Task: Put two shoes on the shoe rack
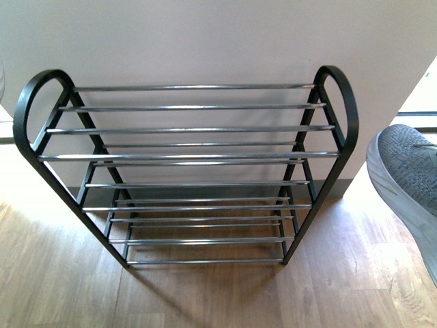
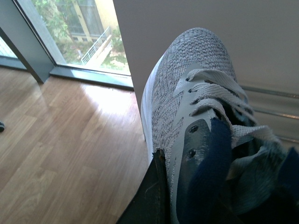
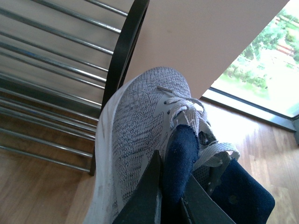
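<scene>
The black shoe rack [image 1: 339, 96] with chrome bars stands against the pale wall, mid front view, with nothing on its bars. The right shoe [image 1: 410, 174], grey knit with a white sole, hangs at the right edge beside the rack's right frame. In the right wrist view my right gripper [image 3: 169, 186] is shut on the right shoe [image 3: 135, 126], pinching its navy tongue, toe towards the rack's frame [image 3: 124, 51]. In the left wrist view my left gripper [image 2: 168, 186] is shut on the left shoe [image 2: 187, 74], held above the floor near the wall. A sliver of the left shoe shows at the left edge of the front view; both grippers are out of it.
The floor is light wood planks [image 1: 205, 301]. A pale wall [image 1: 205, 41] stands behind the rack. Large floor-level windows show in the left wrist view [image 2: 88, 32] and the right wrist view [image 3: 266, 70].
</scene>
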